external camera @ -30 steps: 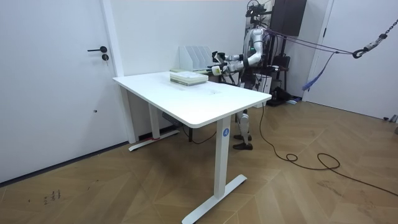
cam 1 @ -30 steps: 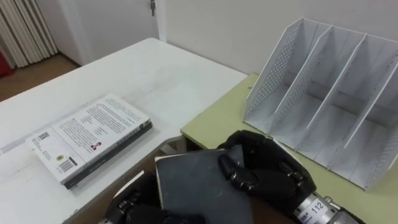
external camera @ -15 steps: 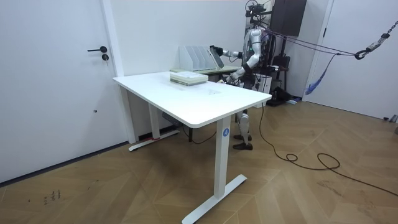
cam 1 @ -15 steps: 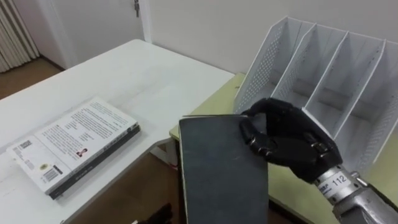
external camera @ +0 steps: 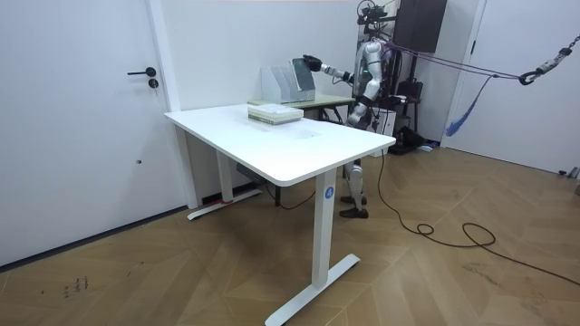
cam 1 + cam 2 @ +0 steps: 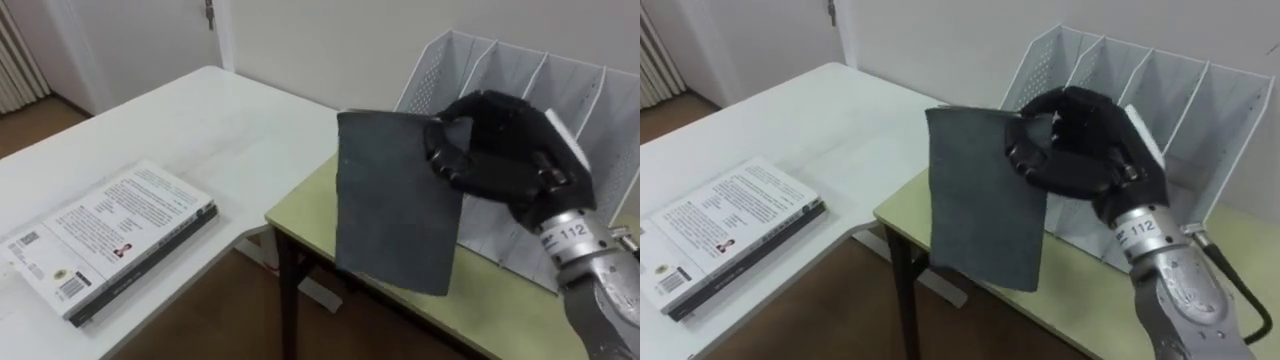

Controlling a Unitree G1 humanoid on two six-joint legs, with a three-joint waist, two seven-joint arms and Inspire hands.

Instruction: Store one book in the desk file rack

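Right hand [image 6: 505,160] is curled tight round the upper right corner of the dark book [image 6: 395,200], with nothing else in its grasp. The book hangs left of and below the hand in the frame. Its long axis is near upright and its cover is broadside to the head camera. It sits above the green desk [image 6: 480,310], near edge, not touching.

File rack [image 6: 425,75] is at upper right, just behind hand and book, with dividers running away from the robot.

Judgement: the cover lies across the slots, so the book must turn edge-on before entering. The leftmost compartment looks nearest.

Left hand [image 5: 350,112] is low by the body in the room view. A second book [image 6: 110,240] lies flat on the white table [image 6: 220,120], lower left.
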